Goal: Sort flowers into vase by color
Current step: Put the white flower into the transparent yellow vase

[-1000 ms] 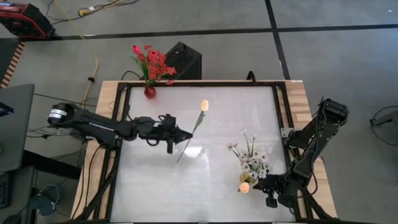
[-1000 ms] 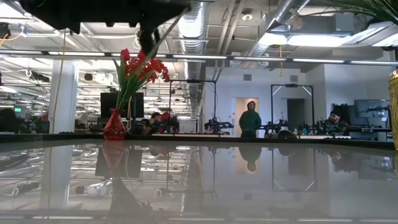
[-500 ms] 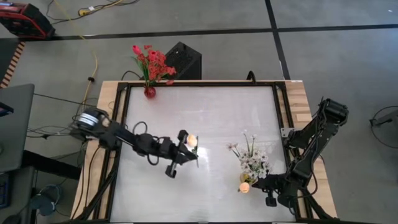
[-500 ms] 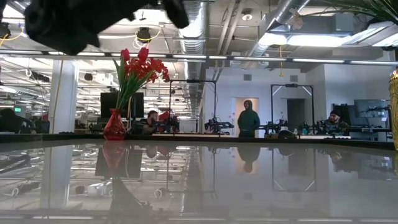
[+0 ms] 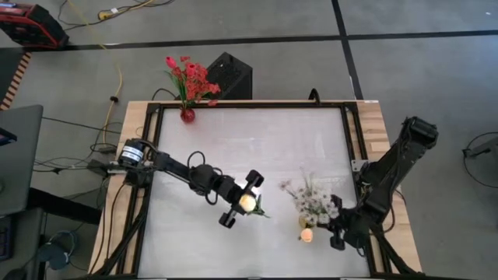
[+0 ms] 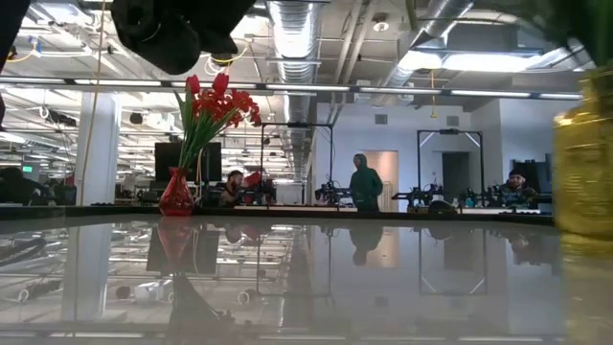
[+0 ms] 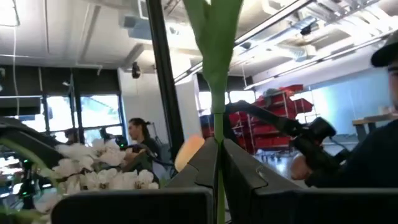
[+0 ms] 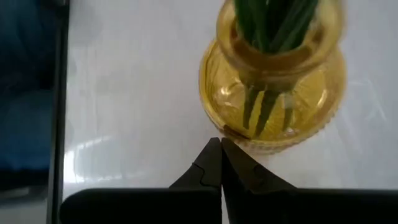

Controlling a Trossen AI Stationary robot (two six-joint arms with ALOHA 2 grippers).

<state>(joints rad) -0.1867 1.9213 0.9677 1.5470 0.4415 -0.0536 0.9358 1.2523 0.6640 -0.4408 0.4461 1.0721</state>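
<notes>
Open workshop beyond the bench (image 5: 194,148) — ceiling ducts, strip lights, a few people standing far back by other rigs. White glossy bench top, wooden edges, dark frame.

At the far left corner: red vase (image 5: 187,115) holding red flowers (image 5: 191,78), upright, seen also in the low view (image 6: 213,103).

Left gripper (image 5: 247,204) out over the middle of the bench, raised above the surface. Jaws pressed on the green stem (image 7: 216,74) of a pale orange tulip (image 5: 247,202); bloom seen from above right at the gripper, stem running up between the fingers (image 7: 202,168) in the wrist view.

Near the right edge: yellow glass vase (image 8: 273,87), ribbed at the base, green stems inside. White blossoms (image 5: 311,201) spread above it, with a second pale orange bud (image 5: 306,234) at the near side.

Right gripper (image 8: 221,149) low, just beside the yellow vase's base — jaws pressed together, tips meeting, nothing between them. Whether the tips touch the glass: cannot tell.
</notes>
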